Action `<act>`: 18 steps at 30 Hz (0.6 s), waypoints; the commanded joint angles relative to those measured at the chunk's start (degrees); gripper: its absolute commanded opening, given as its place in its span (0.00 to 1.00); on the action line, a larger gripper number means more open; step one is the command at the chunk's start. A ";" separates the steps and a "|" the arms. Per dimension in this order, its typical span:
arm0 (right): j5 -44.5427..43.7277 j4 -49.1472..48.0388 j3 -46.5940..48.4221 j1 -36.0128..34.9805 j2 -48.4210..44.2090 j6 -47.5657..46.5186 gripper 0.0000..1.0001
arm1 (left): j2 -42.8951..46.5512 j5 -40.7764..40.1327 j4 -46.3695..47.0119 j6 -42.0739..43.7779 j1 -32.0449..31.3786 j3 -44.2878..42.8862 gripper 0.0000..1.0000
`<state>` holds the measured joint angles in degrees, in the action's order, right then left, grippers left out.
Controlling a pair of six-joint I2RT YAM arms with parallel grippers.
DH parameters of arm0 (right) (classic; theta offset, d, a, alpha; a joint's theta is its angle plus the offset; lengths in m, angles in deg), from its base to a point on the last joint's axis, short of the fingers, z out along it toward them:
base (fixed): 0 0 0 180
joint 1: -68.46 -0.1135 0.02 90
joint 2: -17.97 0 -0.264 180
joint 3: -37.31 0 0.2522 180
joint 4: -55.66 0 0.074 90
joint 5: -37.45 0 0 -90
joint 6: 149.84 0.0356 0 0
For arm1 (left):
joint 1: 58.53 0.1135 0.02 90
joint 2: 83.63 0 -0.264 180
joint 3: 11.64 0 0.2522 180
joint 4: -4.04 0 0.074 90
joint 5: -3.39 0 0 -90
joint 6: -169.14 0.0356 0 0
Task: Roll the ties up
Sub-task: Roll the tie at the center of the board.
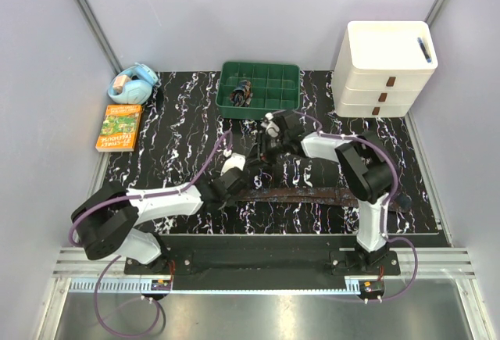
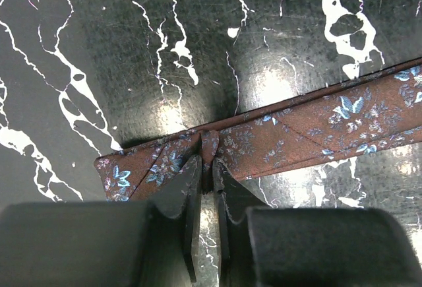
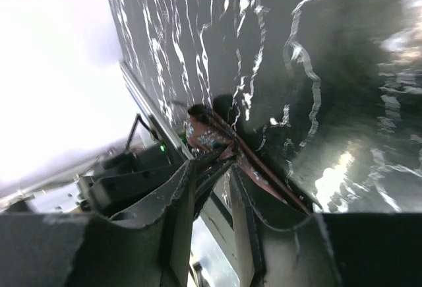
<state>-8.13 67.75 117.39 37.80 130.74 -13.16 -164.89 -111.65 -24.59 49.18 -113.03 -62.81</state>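
One of the ties [image 1: 328, 194], dark brown with small blue flowers, lies stretched along the near part of the black marbled mat [image 1: 180, 133]. My left gripper [image 1: 237, 190] is at its left end. In the left wrist view that gripper [image 2: 210, 165] is shut on a small raised fold of the tie [image 2: 316, 125], a little in from the pointed end. My right gripper [image 1: 251, 177] comes down from the far side onto the same place. In the right wrist view its jaws [image 3: 212, 167] stand apart, with the tie [image 3: 206, 132] just past the tips.
A green compartment tray [image 1: 275, 70] at the back middle holds a small dark bundle [image 1: 242, 91]. White stacked drawers [image 1: 384, 70] stand at the back right. A book [image 1: 119, 127] and a light blue object [image 1: 133, 84] lie on the mat at the left.
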 commanded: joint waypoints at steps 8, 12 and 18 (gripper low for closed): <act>1.19 7.04 7.33 -7.93 6.32 -3.79 0.36 | 1.80 1.66 3.36 -2.48 -0.17 2.34 0.16; -0.30 7.03 6.01 -8.63 5.09 -3.70 0.36 | 1.54 1.40 3.62 -2.65 -0.17 2.52 0.15; -4.69 8.18 2.76 -8.81 2.28 -3.52 0.36 | 2.15 0.78 3.80 -3.09 -0.08 3.22 0.17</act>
<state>-9.86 74.68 122.07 29.45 136.71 -16.35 -163.92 -111.51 -22.08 47.35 -113.01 -61.21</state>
